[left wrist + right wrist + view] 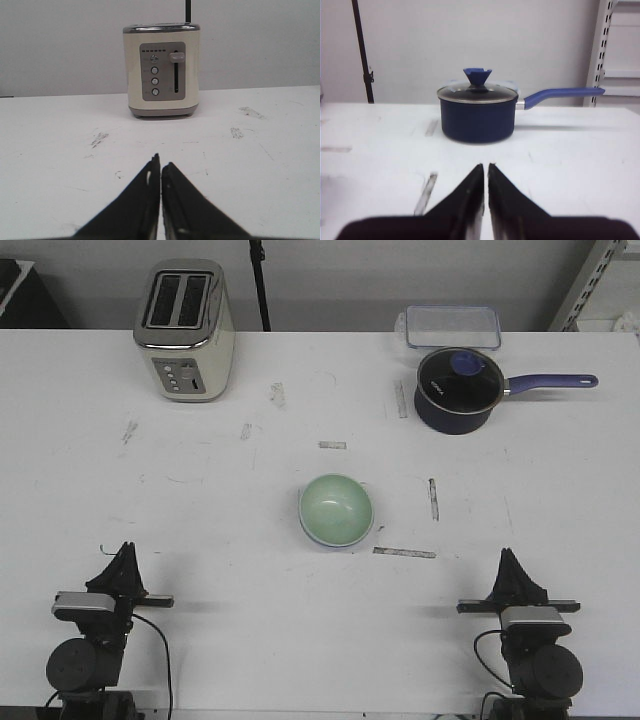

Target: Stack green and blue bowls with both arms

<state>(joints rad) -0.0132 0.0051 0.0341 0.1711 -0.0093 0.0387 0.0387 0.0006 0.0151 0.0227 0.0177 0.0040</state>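
The green bowl (336, 509) is seen at the table (200, 520) centre, a bluish rim beneath suggesting it is nested in the blue one; left end effector (124, 552) at 8 o'clock and right end effector (508, 560) at 4 o'clock are parked, jaws nearly closed, holding nothing

White table, scuffed and marked with short tape strips

On the table (200, 500), a cream toaster (186, 330) stands near the far left edge; a clear lidded container (452, 326) lies at the far edge toward the right, a navy saucepan (458, 390) just in front of it. The green bowl (336, 510) sits mid-table.
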